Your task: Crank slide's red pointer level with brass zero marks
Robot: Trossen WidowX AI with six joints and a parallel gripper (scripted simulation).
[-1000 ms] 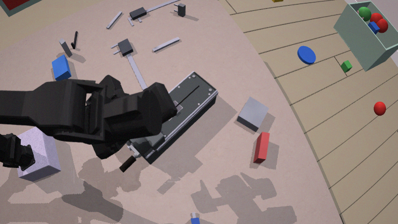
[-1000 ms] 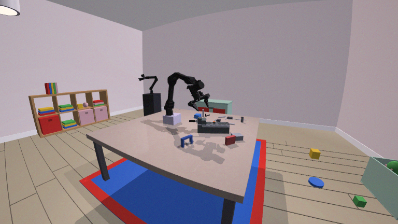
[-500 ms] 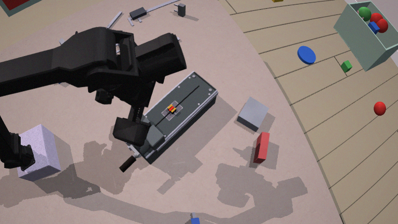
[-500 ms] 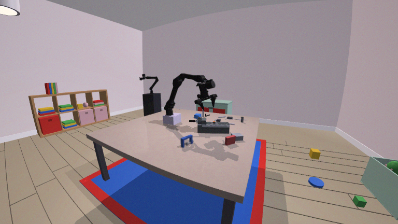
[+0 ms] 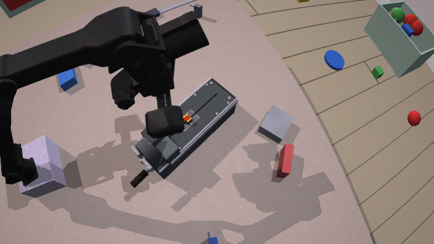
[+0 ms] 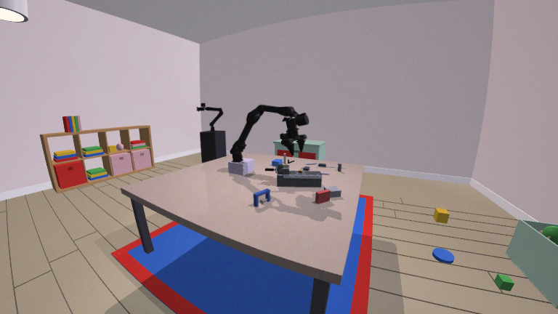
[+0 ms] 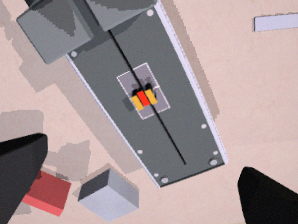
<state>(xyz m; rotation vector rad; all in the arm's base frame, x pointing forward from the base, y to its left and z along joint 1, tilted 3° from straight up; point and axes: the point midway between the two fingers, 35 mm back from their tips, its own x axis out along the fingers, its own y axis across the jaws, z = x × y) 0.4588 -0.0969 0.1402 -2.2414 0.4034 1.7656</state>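
Note:
The grey machine (image 5: 217,104) (image 6: 298,180) (image 7: 175,120) lies on the table. Its red pointer (image 5: 187,118) (image 7: 143,98) sits at the slot between two brass marks, one of them on the left (image 7: 137,103), the other on the right (image 7: 151,96) in the wrist view. The pointer looks about level with them; a small offset cannot be told. The crank's dark brown handle (image 5: 139,178) (image 6: 269,169) sticks out at the near end, free of the fingers, and is outside the wrist view. My gripper (image 6: 296,151) (image 7: 145,161) is open and empty, above the machine.
A grey block (image 5: 274,122) (image 6: 333,191) (image 7: 112,200) and a red block (image 5: 285,159) (image 6: 322,196) (image 7: 52,192) lie beside the machine. A blue block (image 5: 67,78) (image 6: 277,162) and loose metal parts are farther back. A blue bracket (image 5: 213,240) (image 6: 256,199) stands toward the front.

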